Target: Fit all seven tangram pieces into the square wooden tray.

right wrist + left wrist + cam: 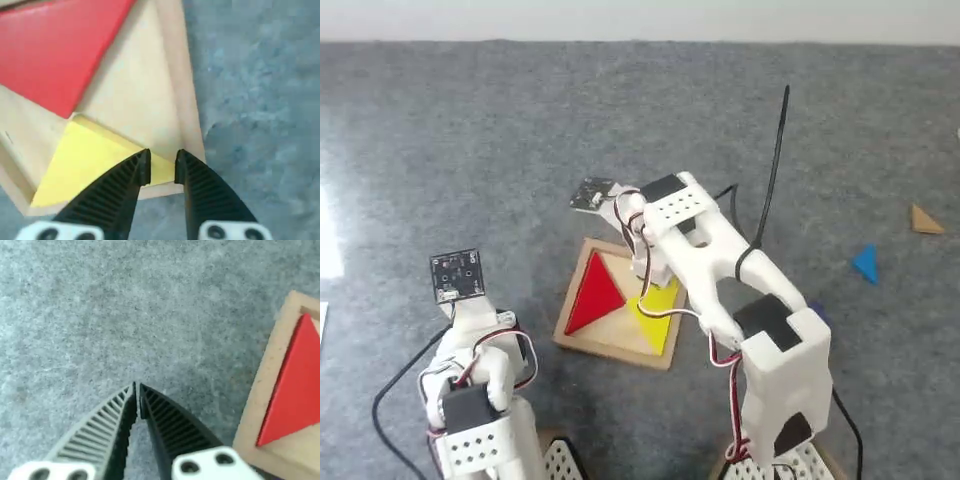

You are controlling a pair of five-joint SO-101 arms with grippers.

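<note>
Over grey table (470,130), right arm (720,262) bends above tray (610,348).

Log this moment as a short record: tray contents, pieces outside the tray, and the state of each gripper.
tray: square wooden tray on the grey table
in tray: red triangle, yellow triangle
outside tray: blue triangle and orange triangle, apart from each other, right of the tray in the high view
left gripper: shut, empty, over bare table beside the tray
right gripper: slightly open, empty, above the yellow triangle's corner at the tray's rim
</note>
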